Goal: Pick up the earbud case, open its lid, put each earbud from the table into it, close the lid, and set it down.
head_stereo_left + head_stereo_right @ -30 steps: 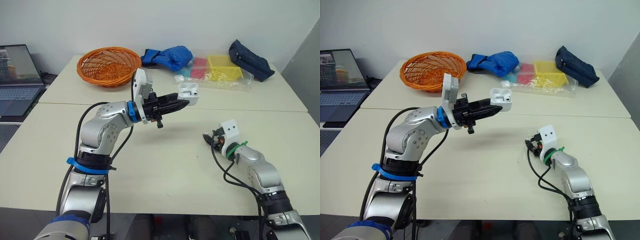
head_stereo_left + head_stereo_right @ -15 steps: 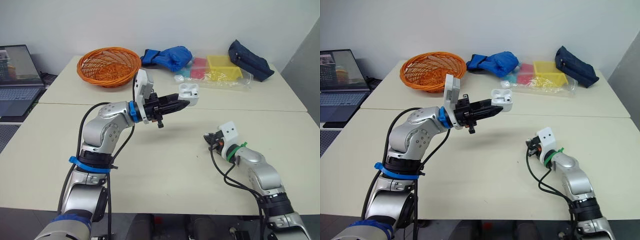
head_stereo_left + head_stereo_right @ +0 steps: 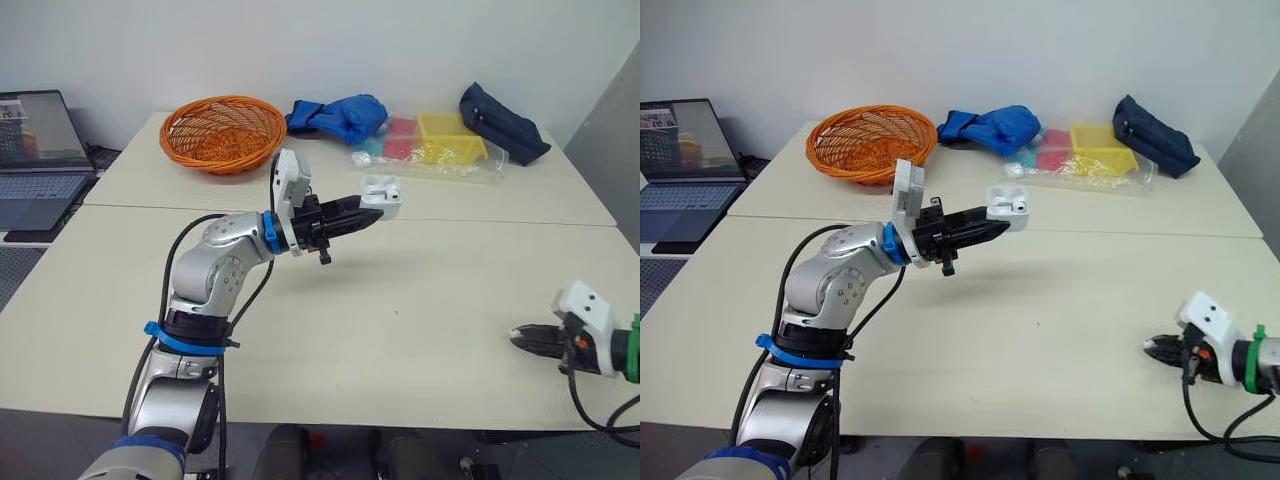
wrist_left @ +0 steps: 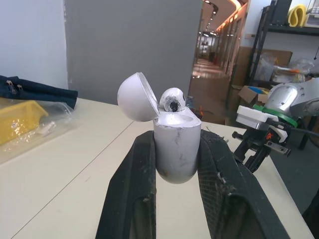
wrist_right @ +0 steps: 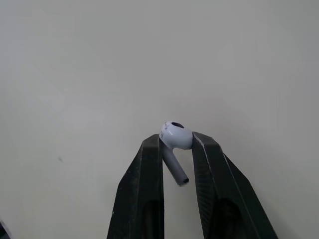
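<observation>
Table near edge, right gripper pinching earbud, left gripper holding earbud case

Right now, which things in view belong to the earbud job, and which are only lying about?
For the job: earbud case, lid open, held in the left claw; one earbud seated in it; second earbud pinched in the right claw.
Lying about: orange basket, blue cloth, dark blue pouch, yellow tray, laptop.
</observation>
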{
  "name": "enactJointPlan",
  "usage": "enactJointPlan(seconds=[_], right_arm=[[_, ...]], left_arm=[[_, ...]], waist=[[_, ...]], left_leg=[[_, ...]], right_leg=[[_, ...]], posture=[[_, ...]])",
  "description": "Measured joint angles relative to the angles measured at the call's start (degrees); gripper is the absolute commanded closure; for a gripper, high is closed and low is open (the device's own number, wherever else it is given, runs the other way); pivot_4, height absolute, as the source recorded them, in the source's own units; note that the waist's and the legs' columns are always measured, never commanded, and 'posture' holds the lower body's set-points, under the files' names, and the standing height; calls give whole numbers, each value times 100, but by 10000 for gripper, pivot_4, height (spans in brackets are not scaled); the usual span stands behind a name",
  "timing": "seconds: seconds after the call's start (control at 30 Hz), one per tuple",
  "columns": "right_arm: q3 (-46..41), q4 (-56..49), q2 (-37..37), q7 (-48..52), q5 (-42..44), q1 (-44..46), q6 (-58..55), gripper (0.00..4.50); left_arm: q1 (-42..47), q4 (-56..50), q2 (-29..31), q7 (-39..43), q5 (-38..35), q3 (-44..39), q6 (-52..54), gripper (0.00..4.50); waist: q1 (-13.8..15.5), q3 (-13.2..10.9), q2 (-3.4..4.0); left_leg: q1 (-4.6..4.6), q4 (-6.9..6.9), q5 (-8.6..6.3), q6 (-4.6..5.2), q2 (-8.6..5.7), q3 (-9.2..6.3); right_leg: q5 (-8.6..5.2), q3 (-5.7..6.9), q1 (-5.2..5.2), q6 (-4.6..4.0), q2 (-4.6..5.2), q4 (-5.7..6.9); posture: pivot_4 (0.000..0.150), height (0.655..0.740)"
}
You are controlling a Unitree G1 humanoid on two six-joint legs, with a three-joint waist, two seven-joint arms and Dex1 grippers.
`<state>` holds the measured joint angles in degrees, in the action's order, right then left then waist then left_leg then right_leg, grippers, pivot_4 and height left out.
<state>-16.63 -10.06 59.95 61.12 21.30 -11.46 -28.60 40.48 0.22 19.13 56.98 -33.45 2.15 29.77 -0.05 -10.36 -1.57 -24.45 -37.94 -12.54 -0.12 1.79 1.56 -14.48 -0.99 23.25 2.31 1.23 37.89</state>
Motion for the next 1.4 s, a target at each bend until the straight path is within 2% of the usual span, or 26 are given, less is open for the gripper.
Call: enactJointPlan(seconds=[0.23,0.37,0.4,0.53,0.7,0.73,0.8,0.93,1.03,1.2,1.4], right_arm=[[306,684,-607,-21,-237,214,768,40625],[335,817,-618,4,-337,252,994,40625],[335,827,-604,12,-370,233,1049,33314],[253,938,-393,34,-437,42,1164,20274],[196,922,-73,-16,-521,-98,1065,1842],[197,869,18,-33,-555,-103,955,240],[201,666,232,-12,-526,-113,493,240],[226,-155,799,203,50,37,-1332,240],[495,-481,915,161,311,766,-2159,240],[1045,-543,1006,84,245,1531,-2474,240],[1647,-479,991,-5,-26,1605,-2345,240]], left_arm=[[-32,-71,-27,-33,-1,4,10,37387],[-34,-76,-18,-80,-3,0,25,37387],[-34,-80,-20,-98,-6,0,34,37387],[-35,-100,-18,-121,-14,0,80,37387],[-36,-182,-16,-115,-31,1,96,37387],[-36,-181,-16,-113,-31,2,95,37387],[-40,-181,-15,-105,-31,3,93,37387],[-40,-179,-33,-52,-30,17,84,37387],[-48,-169,-97,-15,-25,48,58,37387],[-103,-196,-121,-38,-27,75,38,37387],[-250,-264,-85,-136,-31,76,83,37387]], waist=[[-7,0,1],[-5,1,2],[-4,1,2],[15,1,1],[47,1,1],[47,1,1],[48,1,2],[32,2,3],[-16,1,3],[-6,1,3],[4,1,3]], left_leg=[[0,2,0,-1,-1,-1],[0,0,0,-1,-2,-1],[0,-1,0,-1,-3,-1],[0,-1,0,-1,-4,1],[0,0,0,-1,-4,1],[0,0,0,-1,-3,1],[0,0,0,-1,-4,-1],[2,-1,0,-1,0,-9],[9,-2,0,-1,-2,-4],[4,1,0,-1,-1,-5],[-13,1,0,-1,-4,-5]], right_leg=[[0,-3,1,2,-2,0],[1,-5,0,3,2,-1],[1,-5,-1,4,2,-1],[0,-1,-4,3,3,-1],[0,1,-5,2,4,-4],[0,1,-5,2,4,-4],[0,1,-5,2,5,-3],[0,-2,-3,2,4,1],[1,-10,-3,1,4,4],[-1,-5,-2,1,4,-1],[-3,-3,8,7,8,-6]], posture=[[1500,7400],[1500,7400],[1500,7400],[1500,7400],[1500,7400],[1500,7400],[1500,7400],[1500,7400],[1500,7400],[1500,7400],[1500,7400]])
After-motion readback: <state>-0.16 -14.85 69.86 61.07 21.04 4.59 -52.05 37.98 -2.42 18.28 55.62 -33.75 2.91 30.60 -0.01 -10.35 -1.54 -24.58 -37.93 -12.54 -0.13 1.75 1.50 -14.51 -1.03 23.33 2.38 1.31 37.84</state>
